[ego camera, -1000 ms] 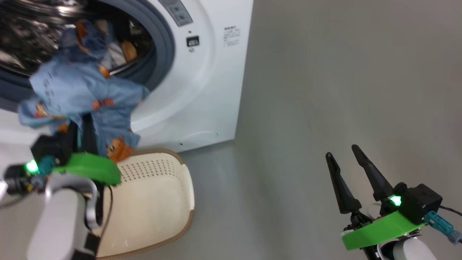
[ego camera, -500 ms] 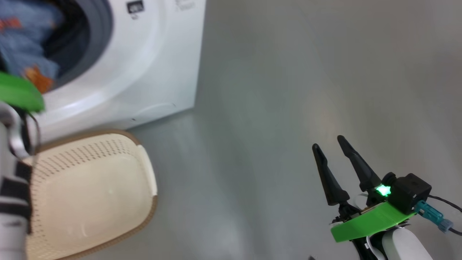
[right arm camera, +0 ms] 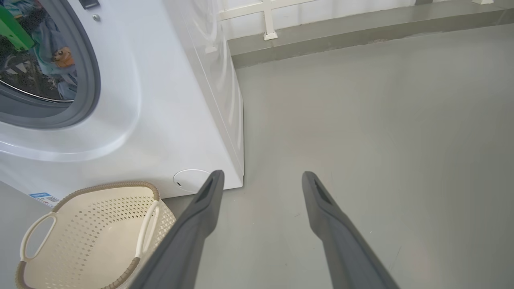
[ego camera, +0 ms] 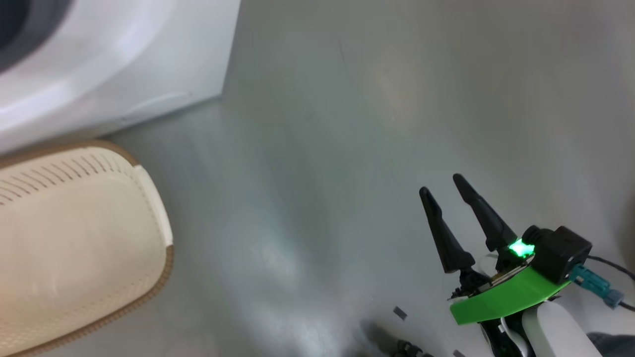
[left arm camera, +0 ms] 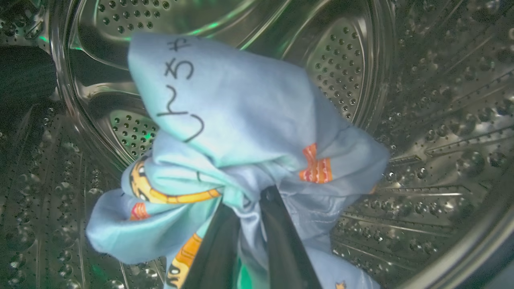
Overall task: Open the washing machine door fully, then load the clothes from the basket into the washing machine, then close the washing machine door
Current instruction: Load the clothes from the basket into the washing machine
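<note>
Right end effector (ego camera: 439,184) gapes wide, well right of the basket (ego camera: 149,198), in the head view; left wrist view: left end effector (left arm camera: 253,198) pinches the clothes (left arm camera: 249,112), bunched just ahead inside the drum (left arm camera: 421,120); right wrist view: machine (right arm camera: 160,100) stands to its left.

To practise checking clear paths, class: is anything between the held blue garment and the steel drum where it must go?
Nothing visible does. The blue garment, pinched in the jaws of the left gripper, hangs inside the drum, with bare perforated steel all around it.
</note>
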You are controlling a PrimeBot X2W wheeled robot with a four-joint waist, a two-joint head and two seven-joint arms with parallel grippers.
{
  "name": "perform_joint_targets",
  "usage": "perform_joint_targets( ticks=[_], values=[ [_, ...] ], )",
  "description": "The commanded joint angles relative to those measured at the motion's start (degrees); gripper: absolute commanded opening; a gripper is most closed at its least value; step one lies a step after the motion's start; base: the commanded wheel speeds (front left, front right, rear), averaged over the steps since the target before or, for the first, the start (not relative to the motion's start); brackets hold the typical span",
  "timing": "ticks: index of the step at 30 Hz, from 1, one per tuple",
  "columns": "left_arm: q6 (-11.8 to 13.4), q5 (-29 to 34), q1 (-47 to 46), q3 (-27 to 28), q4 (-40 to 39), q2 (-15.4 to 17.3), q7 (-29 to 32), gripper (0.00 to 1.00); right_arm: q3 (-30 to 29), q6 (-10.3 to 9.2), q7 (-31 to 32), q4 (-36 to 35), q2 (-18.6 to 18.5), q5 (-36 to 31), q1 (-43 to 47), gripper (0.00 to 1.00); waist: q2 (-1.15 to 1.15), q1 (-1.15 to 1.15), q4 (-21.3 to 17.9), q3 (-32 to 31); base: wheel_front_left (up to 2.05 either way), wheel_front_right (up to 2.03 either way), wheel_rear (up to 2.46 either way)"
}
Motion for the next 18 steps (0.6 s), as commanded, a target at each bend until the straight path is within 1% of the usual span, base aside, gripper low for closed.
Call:
perform_joint_targets(
  ticks=[1,7,13,15,18],
  values=[
    [0.4,1.1,-1.8,0.5,-1.8,3.1,-0.4,0.00,0.9,0.09,-0.3,-1.7,-0.9,1.3,0.1,1.00,0.00,0.00,-1.4,4.2,0.00,0.00,0.00],
    [1.6,3.5,-6.5,-1.1,-2.8,5.2,-0.4,0.00,0.9,0.09,-0.3,-3.8,-1.8,2.6,-0.2,1.00,0.00,0.00,-2.1,7.9,0.00,0.00,0.00],
    [2.4,5.4,-9.3,-2.9,-3.1,7.1,-0.4,0.00,0.7,0.09,-0.3,-4.5,-2.0,3.0,0.6,1.00,0.00,0.00,-2.6,9.5,0.00,0.00,0.00],
    [2.2,6.1,-9.9,-3.9,-2.4,7.6,-0.4,0.00,0.7,0.09,-0.3,-4.5,-1.7,3.4,0.9,1.00,0.00,0.00,-3.0,9.8,0.00,0.00,0.00],
    [3.0,6.2,-10.6,-4.2,0.3,7.8,-0.4,0.00,1.2,0.09,-0.3,-3.6,-2.1,3.1,1.5,1.00,0.00,0.00,-3.1,9.5,0.00,0.00,0.00]
  ],
)
